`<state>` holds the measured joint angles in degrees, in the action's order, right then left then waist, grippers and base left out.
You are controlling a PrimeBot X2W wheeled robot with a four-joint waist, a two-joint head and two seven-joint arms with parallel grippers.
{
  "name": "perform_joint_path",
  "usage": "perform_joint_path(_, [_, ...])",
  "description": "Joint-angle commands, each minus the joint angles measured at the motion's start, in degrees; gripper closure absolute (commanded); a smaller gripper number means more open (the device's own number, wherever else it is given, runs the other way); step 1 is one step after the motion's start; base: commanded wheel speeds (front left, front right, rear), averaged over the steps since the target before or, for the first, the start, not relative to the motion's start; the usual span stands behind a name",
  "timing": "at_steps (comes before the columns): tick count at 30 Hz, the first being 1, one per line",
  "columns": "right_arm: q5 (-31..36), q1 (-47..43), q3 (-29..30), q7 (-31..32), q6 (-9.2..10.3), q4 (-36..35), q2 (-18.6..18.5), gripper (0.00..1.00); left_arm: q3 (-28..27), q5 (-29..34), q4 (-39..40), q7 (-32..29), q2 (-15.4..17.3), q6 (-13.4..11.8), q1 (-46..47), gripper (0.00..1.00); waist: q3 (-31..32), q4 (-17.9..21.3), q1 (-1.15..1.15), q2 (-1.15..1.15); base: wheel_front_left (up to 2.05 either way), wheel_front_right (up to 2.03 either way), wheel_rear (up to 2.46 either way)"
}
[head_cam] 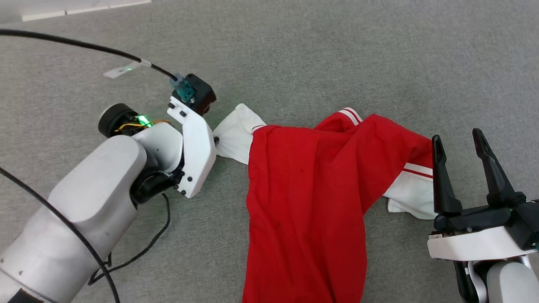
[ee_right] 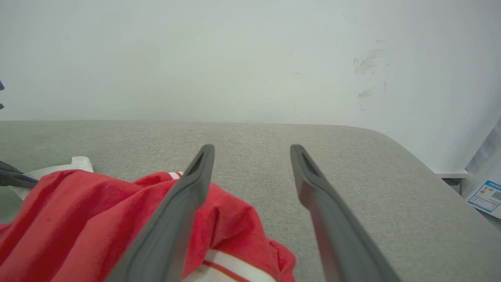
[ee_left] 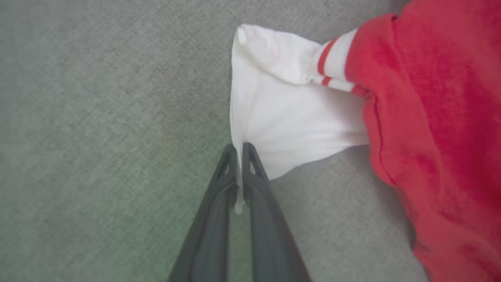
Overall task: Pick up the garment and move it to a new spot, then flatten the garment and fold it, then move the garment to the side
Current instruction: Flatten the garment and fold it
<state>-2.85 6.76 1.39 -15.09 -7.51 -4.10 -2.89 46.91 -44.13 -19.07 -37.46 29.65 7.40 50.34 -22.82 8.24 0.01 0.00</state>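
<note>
Jaws wide on the right gripper (head_cam: 457,135) in the head view, just beside the garment (head_cam: 303,198) sprawled on the grey surface (head_cam: 294,54); left wrist view, the left gripper (ee_left: 239,150) pinches its white sleeve edge; right wrist view, spread fingers (ee_right: 188,196) above red cloth

The garment (head_cam: 303,202) is cut off by the head view's bottom edge; the print on a label (ee_right: 485,197) cannot be read.

A grey carpeted surface (head_cam: 320,54) lies before a scuffed white wall (ee_right: 235,58), a printed sheet (ee_right: 485,197) beside it.
</note>
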Motion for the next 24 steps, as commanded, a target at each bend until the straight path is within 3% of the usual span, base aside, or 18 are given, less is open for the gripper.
perform_joint_path(1, [0.6,-0.3,0.1,-0.1,0.04,0.2,0.0,0.00,0.0,0.6,0.1,3.4,1.1,0.0,0.8,1.00,1.1,-1.0,-0.01,0.00,0.00,0.00,0.00])
perform_joint_path(9, [1.5,-1.4,0.9,-0.1,0.04,0.9,0.0,0.00,-5.1,4.9,-0.7,25.5,2.9,-1.0,2.4,1.00,5.7,-5.1,-0.01,0.00,0.00,0.00,0.00])
perform_joint_path(10, [1.5,-1.4,0.9,-0.1,0.04,0.9,0.0,0.00,-5.1,4.9,-0.7,25.5,2.9,-1.0,2.4,1.00,5.7,-5.1,-0.01,0.00,0.00,0.00,0.00])
perform_joint_path(11, [1.9,-2.1,1.1,-0.1,0.04,1.2,0.0,0.00,-6.9,5.7,-0.8,31.5,3.9,-1.6,1.4,1.00,7.4,-6.7,-0.01,0.00,0.00,0.00,0.00])
perform_joint_path(16, [2.0,-2.9,1.2,-0.1,0.04,1.3,0.0,0.00,-8.8,4.9,-0.5,36.5,6.6,-3.2,-3.9,1.00,9.3,-9.0,-0.01,0.00,0.00,0.00,0.00])
perform_joint_path(23, [2.5,-3.4,1.0,-0.1,0.04,1.8,0.0,0.00,-9.0,2.6,-1.3,37.9,9.9,-6.2,-15.2,1.00,10.2,-10.6,-0.01,0.00,0.00,0.00,0.00])
perform_joint_path(24, [2.8,-3.2,0.9,-0.1,0.04,2.2,0.0,0.00,-8.1,2.2,-3.2,38.3,9.5,-7.1,-18.6,0.00,10.4,-10.9,-0.01,0.00,0.00,0.00,0.00])
